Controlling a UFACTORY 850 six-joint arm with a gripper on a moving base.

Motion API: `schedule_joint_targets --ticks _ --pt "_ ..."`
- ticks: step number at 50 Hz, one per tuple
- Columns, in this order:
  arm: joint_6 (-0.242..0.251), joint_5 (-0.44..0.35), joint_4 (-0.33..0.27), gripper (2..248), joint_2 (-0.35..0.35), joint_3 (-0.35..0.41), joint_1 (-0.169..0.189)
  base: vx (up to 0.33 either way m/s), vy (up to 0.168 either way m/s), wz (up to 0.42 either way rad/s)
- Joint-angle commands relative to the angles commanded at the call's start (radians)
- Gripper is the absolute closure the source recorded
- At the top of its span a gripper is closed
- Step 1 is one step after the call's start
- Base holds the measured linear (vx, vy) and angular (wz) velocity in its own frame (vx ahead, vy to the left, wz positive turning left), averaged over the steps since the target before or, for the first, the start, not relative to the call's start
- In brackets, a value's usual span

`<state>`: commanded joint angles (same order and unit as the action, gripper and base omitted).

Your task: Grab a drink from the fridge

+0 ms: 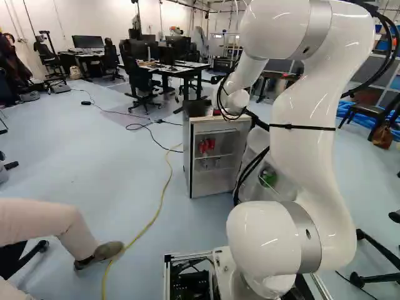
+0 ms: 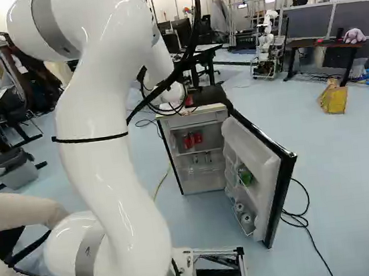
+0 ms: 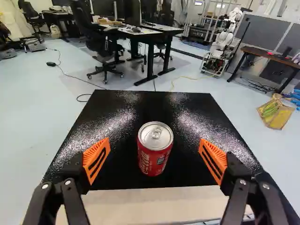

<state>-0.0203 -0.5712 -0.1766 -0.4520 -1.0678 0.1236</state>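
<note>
In the wrist view my gripper [image 3: 155, 149] is open, its orange pads wide apart. A red drink can [image 3: 155, 157] stands upright between them on the fridge's black top [image 3: 117, 161], with a gap on either side. The fridge [image 2: 198, 109] has its door [image 2: 269, 168] swung open to the right in the right base view. Red cans [image 2: 193, 139] stand on an inner shelf, and the door racks hold a green item [image 2: 245, 175] and some cans [image 2: 246, 218]. In the base views my wrist hides most of the gripper above the fridge.
A yellow cable [image 1: 164, 194] runs over the floor to the fridge. A person's leg [image 1: 56, 225] reaches in close at the left of the left base view. Behind the fridge are desks [image 3: 136, 32] and chairs. Another robot [image 3: 226, 37] stands farther back, near a yellow bag [image 3: 275, 114].
</note>
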Motion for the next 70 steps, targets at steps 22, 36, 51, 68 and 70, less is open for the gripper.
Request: schedule_joint_targets --ticks 22,36,51,68,70 --pt "0.0 0.0 0.0 3 0.068 0.085 -0.002 0.0 0.0 0.0" --pt "0.0 0.0 0.0 3 0.113 0.14 -0.004 0.0 0.0 0.0" --pt "0.0 0.0 0.0 3 0.164 0.2 -0.003 0.0 0.0 0.0" --pt "0.0 0.012 0.0 3 0.228 0.275 0.013 0.0 0.0 0.0" --pt "0.0 0.016 0.0 3 0.235 0.283 0.016 0.0 0.0 0.0"
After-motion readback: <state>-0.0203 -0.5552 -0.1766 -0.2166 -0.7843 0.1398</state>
